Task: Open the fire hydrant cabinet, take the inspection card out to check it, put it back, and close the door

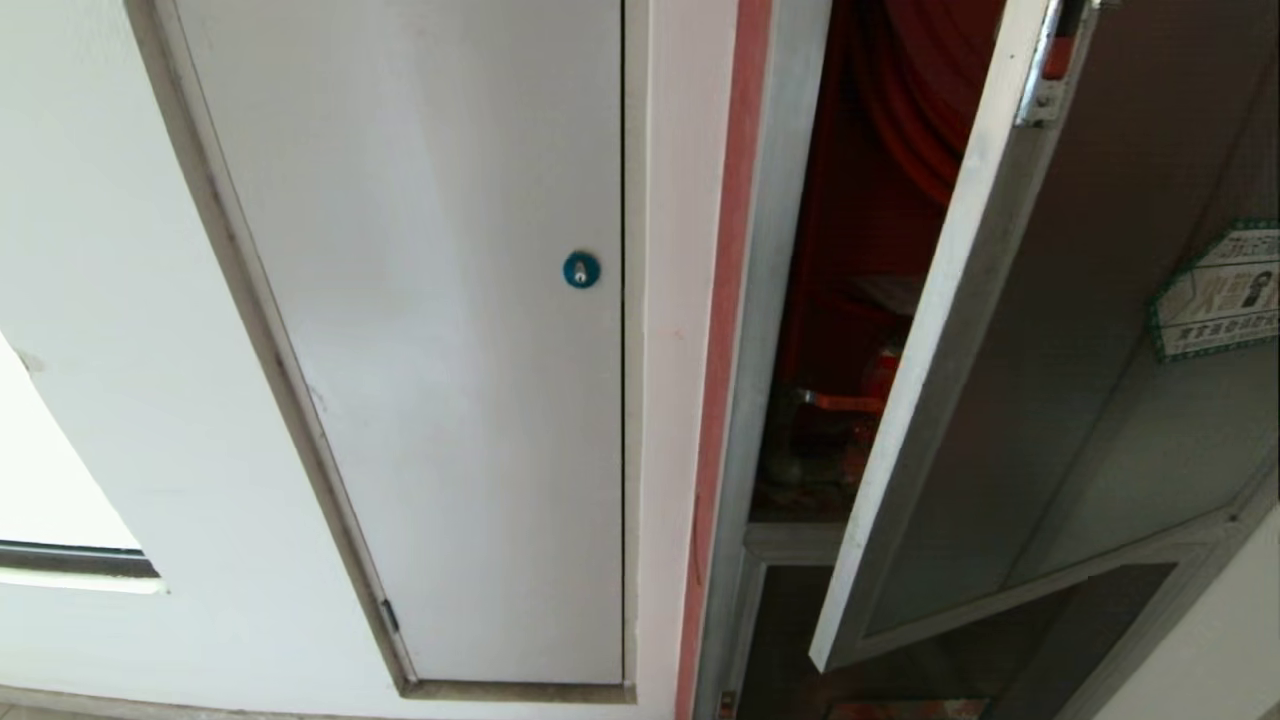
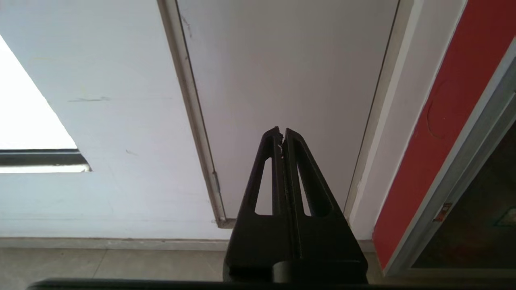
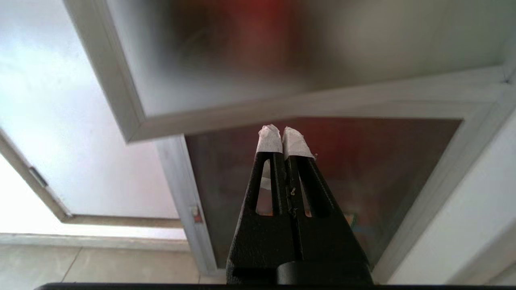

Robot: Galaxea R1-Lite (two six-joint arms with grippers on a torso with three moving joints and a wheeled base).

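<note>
The fire hydrant cabinet (image 1: pixel 770 300) stands at the right with its silver frame and red interior showing. Its door (image 1: pixel 1050 400), dark glass in a silver frame with a green-bordered sticker (image 1: pixel 1220 295), hangs partly open, swung out toward me. A red valve (image 1: pixel 850 400) shows in the gap. The inspection card shows dimly above the valve. My left gripper (image 2: pixel 281 131) is shut and empty, pointing at the white door. My right gripper (image 3: pixel 281 133), with white-taped fingertips (image 3: pixel 269 139), is shut and empty below the open door's lower corner (image 3: pixel 137 133). Neither arm shows in the head view.
A plain white door (image 1: pixel 440 350) with a blue round lock (image 1: pixel 581 269) fills the left. A red strip (image 1: pixel 725 350) runs beside the cabinet frame. A lower dark glass panel (image 3: pixel 322 181) sits under the open door. Grey floor (image 2: pixel 100 266) lies below.
</note>
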